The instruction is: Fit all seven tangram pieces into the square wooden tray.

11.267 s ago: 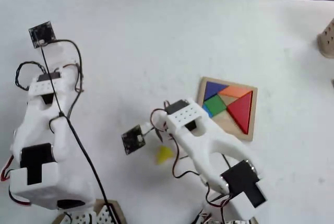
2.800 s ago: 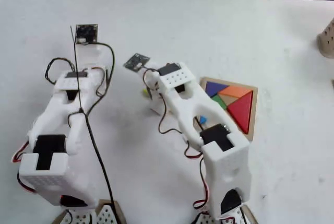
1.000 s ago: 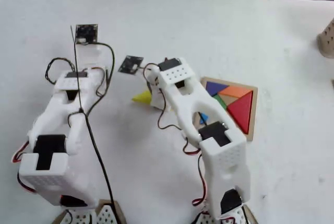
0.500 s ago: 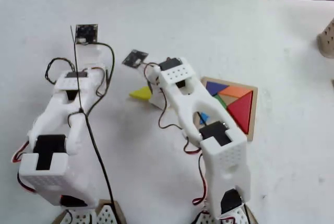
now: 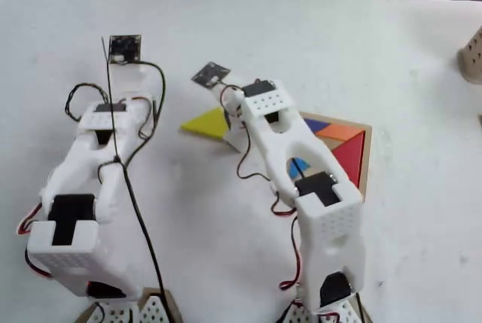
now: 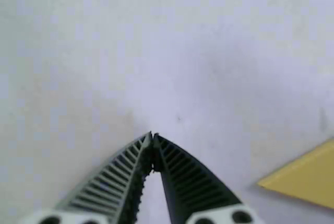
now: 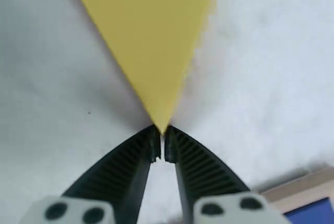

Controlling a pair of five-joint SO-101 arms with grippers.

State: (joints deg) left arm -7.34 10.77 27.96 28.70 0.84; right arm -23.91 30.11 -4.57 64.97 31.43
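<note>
A yellow triangle (image 5: 205, 123) lies out flat left of the square wooden tray (image 5: 367, 159). My right gripper (image 5: 230, 135) is shut on one of its corners. In the right wrist view the triangle (image 7: 148, 41) tapers down into the closed right gripper (image 7: 159, 143). The tray holds purple (image 5: 313, 123), orange (image 5: 340, 132), red (image 5: 349, 156) and blue (image 5: 299, 166) pieces, and the right arm covers its near-left part. My left gripper (image 6: 152, 148) is shut on nothing over bare table, with the triangle (image 6: 308, 182) off to one side. The left arm (image 5: 105, 123) stands left of the triangle.
The tray's wooden corner (image 7: 295, 190) and a blue piece (image 7: 315, 211) show beside the right gripper. A perforated wooden block (image 5: 472, 56) stands at the table's right edge. Black cables (image 5: 154, 86) loop around the left arm. White table stretches beyond both arms.
The right gripper has swung with the yellow triangle, which now lies flatter and slightly farther back. The right arm has shifted a little toward the tray. The left arm is unchanged.
</note>
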